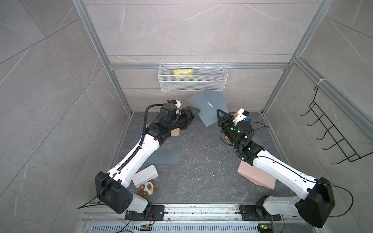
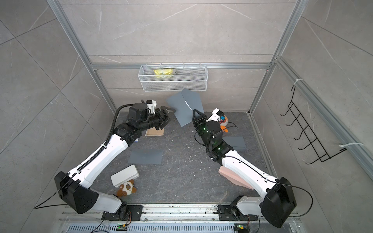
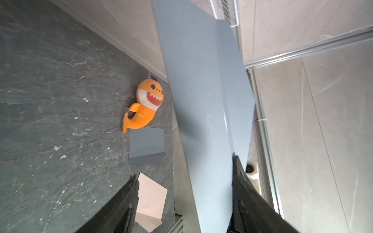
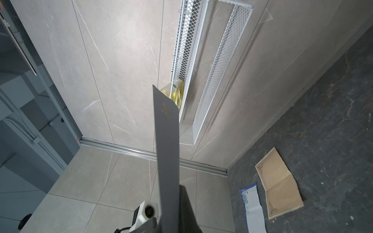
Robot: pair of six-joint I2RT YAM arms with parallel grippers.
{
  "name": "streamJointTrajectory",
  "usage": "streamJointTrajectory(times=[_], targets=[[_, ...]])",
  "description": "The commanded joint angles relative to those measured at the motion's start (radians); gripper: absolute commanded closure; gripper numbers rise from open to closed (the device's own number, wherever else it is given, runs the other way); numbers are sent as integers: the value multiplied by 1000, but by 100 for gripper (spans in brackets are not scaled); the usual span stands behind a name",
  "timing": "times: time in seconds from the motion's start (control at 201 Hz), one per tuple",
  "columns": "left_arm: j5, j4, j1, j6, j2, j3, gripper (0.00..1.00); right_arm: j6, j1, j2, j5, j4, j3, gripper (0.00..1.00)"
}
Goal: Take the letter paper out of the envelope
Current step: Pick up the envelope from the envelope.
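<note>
**Item:** grey envelope [image 1: 214,100], held in the air over the far end of the tabletop [image 1: 201,161], just below the wire basket [image 1: 192,80], flap folded open.

**Contents:** letter paper not on show, judged to be inside. A pale sliver at the fold in both top views cannot be identified.

**Right gripper** [image 1: 218,114]: clamped fully closed on the envelope's lower edge. It is the only support.

**Left gripper** [image 3: 184,167]: fingers spread wide on either side of the envelope, gripping nothing.

**Hazards:**
- If the left fingers close over both walls, they would pinch envelope and sheet together, so nothing would slide out.
- A pull against the single right-hand pinch could tear the paper or drag the envelope free.
- The thin card may buckle and miss the closing fingers.
- The basket close above leaves little room to lift.
</note>
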Motion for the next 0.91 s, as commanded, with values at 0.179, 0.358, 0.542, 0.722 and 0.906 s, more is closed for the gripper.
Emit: streamJointTrajectory(times=[0.179, 0.358, 0.542, 0.722, 0.906], targets=[[49, 234, -10, -67, 27, -24, 37, 225, -1, -32, -29, -89, 8, 100], [46, 251, -13, -75, 41, -25, 55, 276, -1, -30, -64, -104, 8, 100], [44, 263, -17, -86, 59, -18, 71, 323, -2, -23, -95, -119, 17, 100], [32, 265, -17, -87, 66, -12, 88, 346, -1, -20, -112, -127, 23, 100], [32, 253, -15, -82, 73, 1, 100, 342, 0, -21, -131, -143, 31, 100]])
